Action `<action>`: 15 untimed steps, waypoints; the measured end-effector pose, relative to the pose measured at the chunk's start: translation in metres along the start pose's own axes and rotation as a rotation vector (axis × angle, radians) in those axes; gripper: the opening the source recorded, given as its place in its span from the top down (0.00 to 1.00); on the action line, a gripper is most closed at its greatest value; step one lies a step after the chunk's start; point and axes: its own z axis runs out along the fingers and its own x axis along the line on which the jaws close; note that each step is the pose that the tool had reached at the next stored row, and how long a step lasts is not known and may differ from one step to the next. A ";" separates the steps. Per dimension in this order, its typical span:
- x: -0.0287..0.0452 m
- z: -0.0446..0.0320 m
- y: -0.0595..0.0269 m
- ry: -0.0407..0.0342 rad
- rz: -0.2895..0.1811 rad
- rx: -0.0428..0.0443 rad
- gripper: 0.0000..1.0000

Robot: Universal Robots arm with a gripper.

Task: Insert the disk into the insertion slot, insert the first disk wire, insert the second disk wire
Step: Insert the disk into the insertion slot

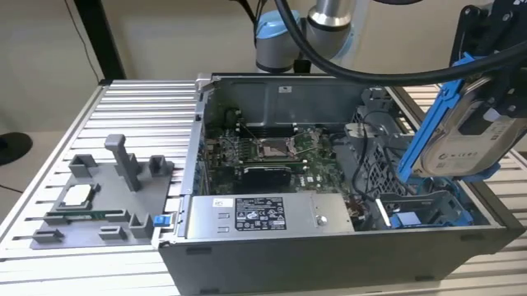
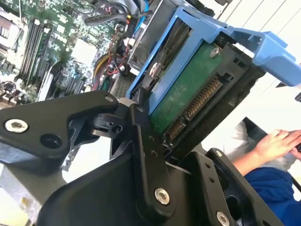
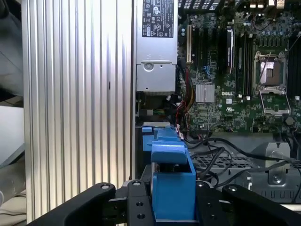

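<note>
Your gripper (image 1: pixel 492 102) grips the disk (image 1: pixel 460 145), tilted, above the slot (image 1: pixel 421 213); disk not yet inserted.

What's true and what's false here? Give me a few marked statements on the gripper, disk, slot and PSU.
1. The gripper is shut on the disk. True.
2. The disk is seated in the insertion slot. False: it is held tilted above the slot, not yet in.
3. The power supply lies loose outside the case. False: it sits inside the case.
4. A grey fixture tray lies on the table, at the exterior view's left of the case. True.
</note>
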 end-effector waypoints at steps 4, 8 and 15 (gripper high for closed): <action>-0.0001 0.0014 -0.0030 0.0000 0.000 0.0000 1.00; -0.0001 0.0029 -0.0052 0.0002 0.000 0.0000 1.00; -0.0001 0.0065 -0.0083 0.0001 0.000 0.0000 1.00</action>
